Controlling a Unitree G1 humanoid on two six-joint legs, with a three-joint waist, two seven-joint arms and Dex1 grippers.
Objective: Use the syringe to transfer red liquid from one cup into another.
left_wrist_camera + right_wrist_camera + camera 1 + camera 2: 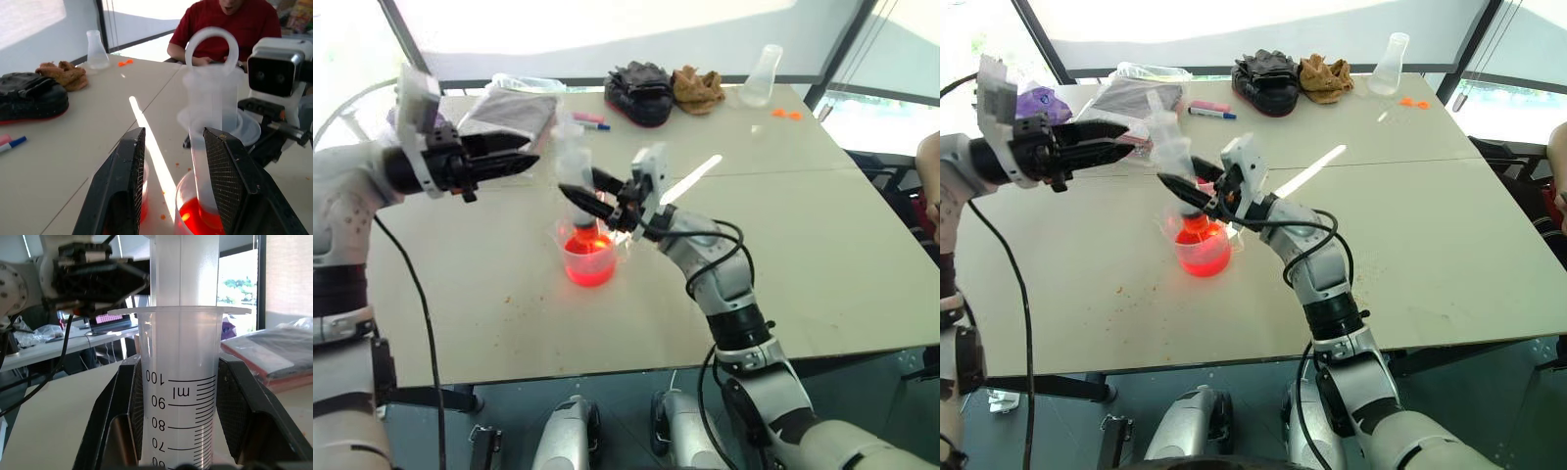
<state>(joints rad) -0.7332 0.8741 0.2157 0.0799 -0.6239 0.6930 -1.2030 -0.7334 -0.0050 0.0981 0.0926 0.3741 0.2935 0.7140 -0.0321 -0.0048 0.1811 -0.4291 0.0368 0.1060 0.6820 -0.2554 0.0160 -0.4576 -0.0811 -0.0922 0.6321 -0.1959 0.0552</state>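
the right gripper (178,421) has the syringe (576,176) clamped upright by its barrel, jaws pinching the clear tube from both sides just under the flange, with the printed scale facing the wrist camera. the syringe's lower end dips into a cup (589,257) of glowing red liquid (588,264) out in the middle of the table (803,255), so this looks like the end of the drawing-up step, with the tip sitting in the supply. in the left wrist view a second clear cup (143,186) peeks out just beside the first, half hidden behind a finger; which of the two is the bigger one is hard to call from here.

the left gripper (524,160) hangs level beside the top of the syringe, jaws spread wide and empty, apart from the white plunger (212,73) and its ring handle. from its own wrist view the plunger ring stands ahead, framed between the two fingers (122,196) but beyond them.

next move, by the look of it: the right gripper needs to lift the syringe straight up out of the cup and carry it over to the other cup while the left one stays clear. any sideways tug could tip the cup.
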